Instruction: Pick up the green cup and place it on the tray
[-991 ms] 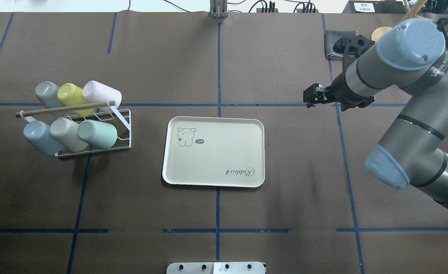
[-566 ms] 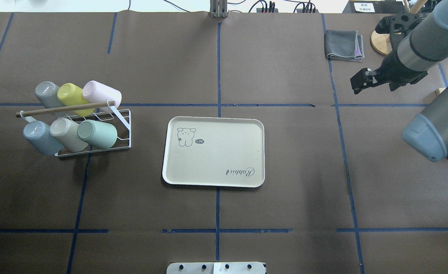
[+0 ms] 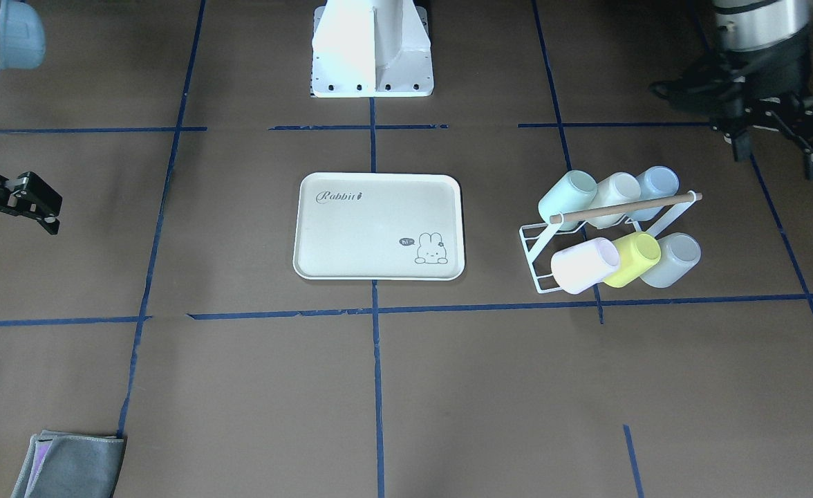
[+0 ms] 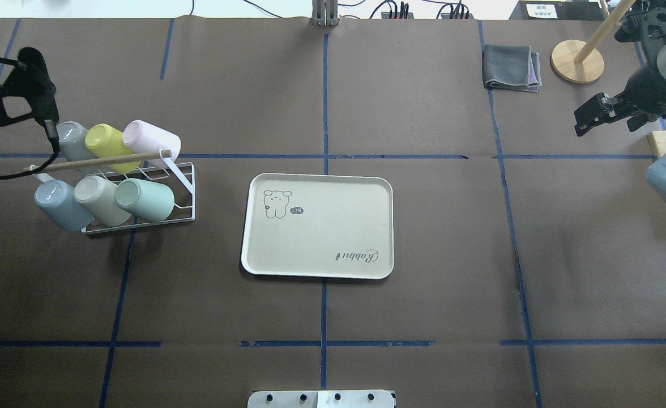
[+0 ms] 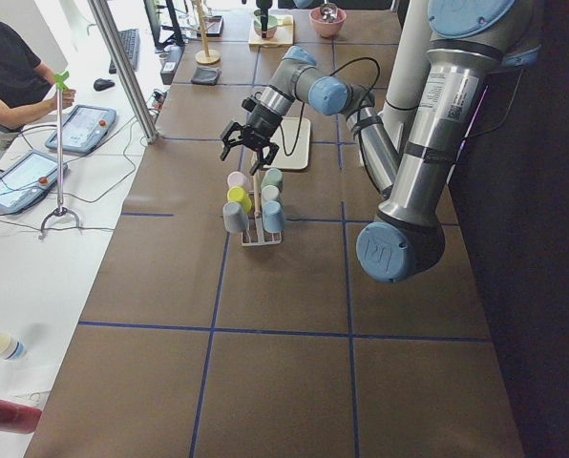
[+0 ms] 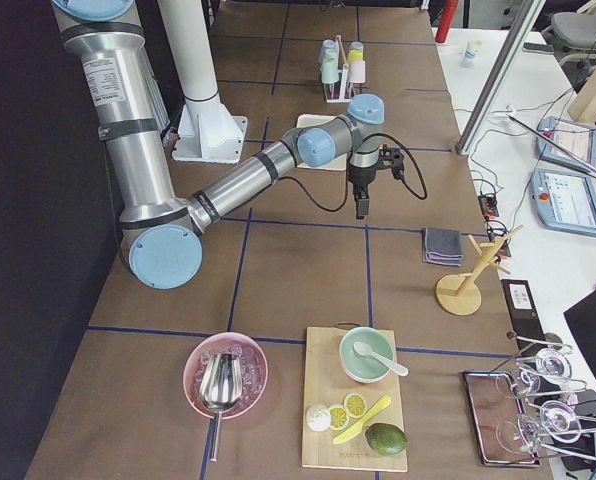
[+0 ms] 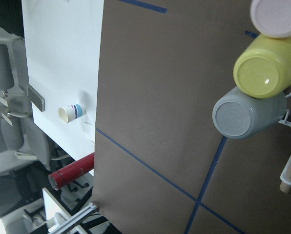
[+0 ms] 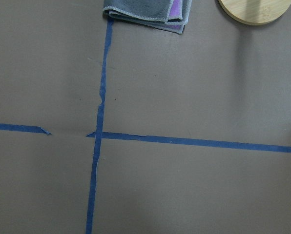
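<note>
The green cup [image 4: 145, 199] lies on its side in the lower row of a white wire rack [image 4: 184, 211], at the end nearest the tray; it also shows in the front view [image 3: 567, 195]. The cream tray [image 4: 317, 238] lies empty at the table's middle. My left gripper [image 3: 778, 155] is open and empty, held high beside the rack on the side away from the tray. Its wrist view shows only the rack's other cups. My right gripper [image 4: 586, 120] is open and empty, far off to the right of the tray.
The rack also holds a pink [image 4: 152, 140], a yellow-green [image 4: 105, 143], two grey-blue and a beige cup [image 4: 99, 199] under a wooden dowel [image 4: 95, 162]. A folded grey cloth [image 4: 511, 68] and a wooden stand [image 4: 577, 61] sit at the far right.
My right arm has drawn back from near the tray to the far right edge. My left arm has come into view at the left, by the rack.
</note>
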Motion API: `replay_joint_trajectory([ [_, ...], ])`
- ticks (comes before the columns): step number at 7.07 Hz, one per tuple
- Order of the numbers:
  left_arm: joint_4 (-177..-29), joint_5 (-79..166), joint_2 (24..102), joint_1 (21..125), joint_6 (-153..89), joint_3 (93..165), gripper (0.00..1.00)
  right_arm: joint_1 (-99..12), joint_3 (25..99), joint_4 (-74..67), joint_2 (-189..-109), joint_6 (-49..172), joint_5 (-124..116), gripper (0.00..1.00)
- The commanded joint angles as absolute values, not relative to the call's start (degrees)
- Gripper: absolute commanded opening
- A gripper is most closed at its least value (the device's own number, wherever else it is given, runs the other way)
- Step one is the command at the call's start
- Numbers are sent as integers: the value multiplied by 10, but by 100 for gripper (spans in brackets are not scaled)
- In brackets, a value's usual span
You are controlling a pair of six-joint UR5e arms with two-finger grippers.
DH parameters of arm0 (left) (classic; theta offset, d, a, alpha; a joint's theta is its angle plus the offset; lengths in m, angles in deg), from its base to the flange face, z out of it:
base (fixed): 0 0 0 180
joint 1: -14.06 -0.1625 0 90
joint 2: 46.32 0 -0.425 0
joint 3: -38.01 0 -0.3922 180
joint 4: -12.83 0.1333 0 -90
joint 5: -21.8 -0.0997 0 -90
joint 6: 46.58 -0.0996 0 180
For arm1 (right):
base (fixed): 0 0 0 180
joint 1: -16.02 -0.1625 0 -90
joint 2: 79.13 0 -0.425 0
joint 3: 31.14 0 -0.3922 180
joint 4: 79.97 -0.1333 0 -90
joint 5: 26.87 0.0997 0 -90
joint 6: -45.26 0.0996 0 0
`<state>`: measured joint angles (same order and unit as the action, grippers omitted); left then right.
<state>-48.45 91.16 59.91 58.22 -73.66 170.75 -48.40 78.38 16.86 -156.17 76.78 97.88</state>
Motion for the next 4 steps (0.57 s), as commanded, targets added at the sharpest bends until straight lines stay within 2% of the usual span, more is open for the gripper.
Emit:
replay_joint_trajectory([
  [1, -466, 727, 619, 447, -898, 1714, 99, -510, 781, 167, -1581, 759, 1027, 100],
  [3, -461, 681, 619, 355, -900, 1694, 100, -554, 779, 141, -1634, 687, 1042, 100],
  [4, -459, 625, 616, 320, -903, 1659, 100, -564, 779, 138, -1647, 673, 1050, 100],
])
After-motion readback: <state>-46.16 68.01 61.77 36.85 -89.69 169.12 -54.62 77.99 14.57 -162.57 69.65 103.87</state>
